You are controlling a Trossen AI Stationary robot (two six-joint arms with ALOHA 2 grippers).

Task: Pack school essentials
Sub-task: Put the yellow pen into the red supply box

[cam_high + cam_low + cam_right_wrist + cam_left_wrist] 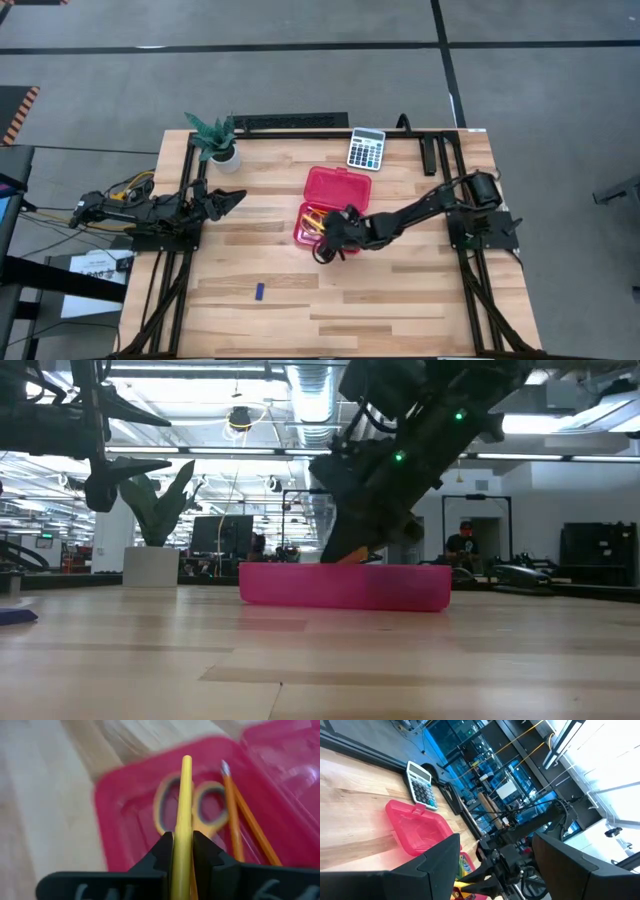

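The red case (pixel 338 188) lies open in the middle of the table. In its near half (pixel 125 820) lie yellow-orange-handled scissors (pixel 216 822) and two thin orange pencils (pixel 233 815). My right gripper (pixel 330 242) hangs over that half, slanting down, shut on a yellow pencil-like stick (pixel 184 795). A tiny blue piece (pixel 259 291) lies flat on the wood near the front left. My left gripper (pixel 228 199) waits open above the table's left side, pointing level toward the case. My right gripper pinches the yellow stick (pixel 182 832) between its two fingers, which lie along it. They slant down from the table's right. The stick reaches out past the fingertips (pixel 165 845) over the case's near half; I cannot tell whether its far end touches anything there.
A grey calculator (pixel 366 148) lies at the far edge behind the case. A potted plant (pixel 218 140) stands at the far left, close to my left arm. Bare wood stretches along the near side of the table.
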